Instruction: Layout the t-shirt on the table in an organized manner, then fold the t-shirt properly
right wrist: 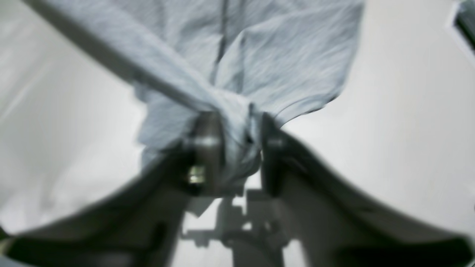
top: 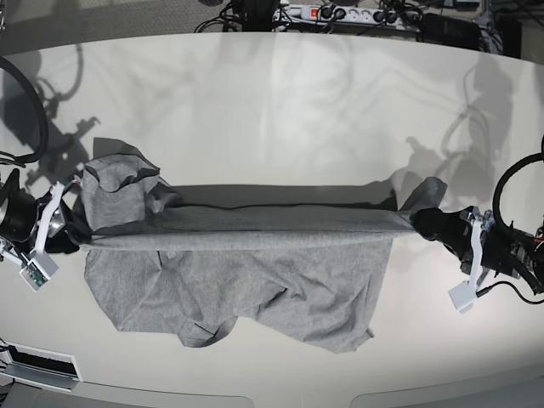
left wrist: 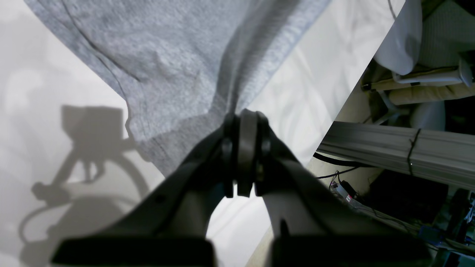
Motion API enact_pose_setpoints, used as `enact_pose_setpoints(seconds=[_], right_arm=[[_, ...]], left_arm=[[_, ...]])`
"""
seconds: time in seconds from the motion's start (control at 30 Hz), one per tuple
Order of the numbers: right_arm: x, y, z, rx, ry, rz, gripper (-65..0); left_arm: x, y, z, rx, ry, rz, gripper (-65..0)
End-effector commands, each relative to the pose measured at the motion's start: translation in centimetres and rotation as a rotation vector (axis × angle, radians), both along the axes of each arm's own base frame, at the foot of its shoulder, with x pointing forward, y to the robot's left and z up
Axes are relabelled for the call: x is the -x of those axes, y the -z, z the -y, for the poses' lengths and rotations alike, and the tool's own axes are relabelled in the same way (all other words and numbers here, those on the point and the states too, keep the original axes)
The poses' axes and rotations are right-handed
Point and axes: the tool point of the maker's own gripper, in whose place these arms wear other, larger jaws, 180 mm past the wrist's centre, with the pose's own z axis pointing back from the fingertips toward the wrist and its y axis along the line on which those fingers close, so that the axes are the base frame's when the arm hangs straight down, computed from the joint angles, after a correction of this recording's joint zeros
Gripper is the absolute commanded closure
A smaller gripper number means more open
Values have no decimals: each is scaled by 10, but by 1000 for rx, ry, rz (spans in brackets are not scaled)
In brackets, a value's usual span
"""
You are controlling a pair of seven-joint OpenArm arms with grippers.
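The heather grey t-shirt point(top: 255, 272) lies across the off-white table point(top: 272, 110), its upper edge pulled into a straight ridge between the two arms, the rest spread and wrinkled toward the front. My left gripper point(top: 425, 223), at the right in the base view, is shut on a bunched end of the t-shirt point(left wrist: 178, 66), and the left gripper point(left wrist: 245, 122) is raised well above the tabletop. My right gripper point(top: 72, 225) is at the left end. In the blurred right wrist view the right gripper point(right wrist: 239, 142) has its jaws parted, with a wad of the t-shirt point(right wrist: 289, 55) still lying between them.
A power strip point(top: 340, 13) and cables run along the table's far edge. The table edge point(left wrist: 356, 85) lies close beside my left gripper, with cables and a strapped bundle point(left wrist: 408, 152) below it. A vented panel point(top: 38, 365) sits at the front left corner.
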Motion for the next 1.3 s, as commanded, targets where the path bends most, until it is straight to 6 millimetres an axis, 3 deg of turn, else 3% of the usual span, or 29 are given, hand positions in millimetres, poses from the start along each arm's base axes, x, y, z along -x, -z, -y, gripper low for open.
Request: enact_pose_setpoints(seconds=[0.0,0.07,0.2,0.27,0.5,0.67,0.8,1.1,1.17,1.27], right_arm=[[-12,-19,8,7,23,66,-324],[-20,-27,14,16,60,90,-370],[-40,-50,35,71,155,124,-371],[-38,-52,29,50,128,71,-370],[28,-10,-43,-173,-165,-222,-370],[71,13,-82,-354,-237,-356,-360],[92,24,-107,-468,-253,-403,-359],[134,52,-153,-514,-333,-537,-357],[144,72,-153,-402,-350,-584,-357],[130,93,-144,-247,-300,-510,-357]], left_arm=[[-13,-18,-4,13,-8,56,0],[-13,-18,-4,13,-7,56,0],[-12,-18,-4,12,-8,55,0],[-12,-18,-4,12,-9,55,0],[-12,-18,-4,13,-8,55,0],[-12,-18,-4,12,-8,55,0],[-13,-18,-4,13,-7,56,0],[-12,-18,-4,13,-2,60,0],[-12,-18,-4,13,-2,59,0],[-12,-19,-4,13,-2,60,0]])
